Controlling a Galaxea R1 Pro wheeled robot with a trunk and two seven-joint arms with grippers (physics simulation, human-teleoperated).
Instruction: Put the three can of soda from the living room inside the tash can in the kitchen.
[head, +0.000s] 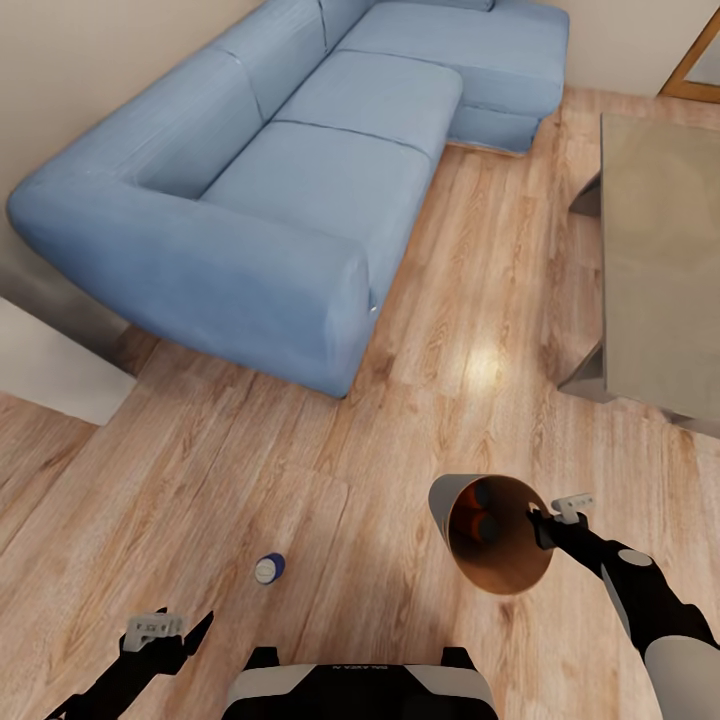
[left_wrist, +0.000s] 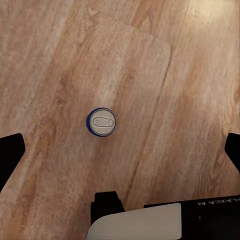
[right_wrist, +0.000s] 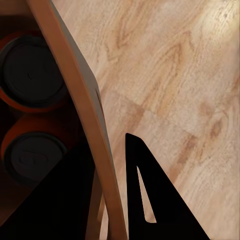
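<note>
In the living room, the right gripper (head: 543, 522) clamps the round rim of the plain grey tapered bin with a brown inside (head: 497, 540), held tilted above the warm wood floor (head: 450, 300); two orange soda cans (right_wrist: 30, 75) lie inside it (ends dark in shadow). The dark blue soda can with a silver top (head: 269, 569) stands upright on the floor, near the left gripper (head: 170, 632), whose fingers (left_wrist: 11, 152) are spread wide above it. The large light-blue corner sofa (head: 300, 170) stands beyond, a low grey-brown table (head: 660, 260) to the right.
</note>
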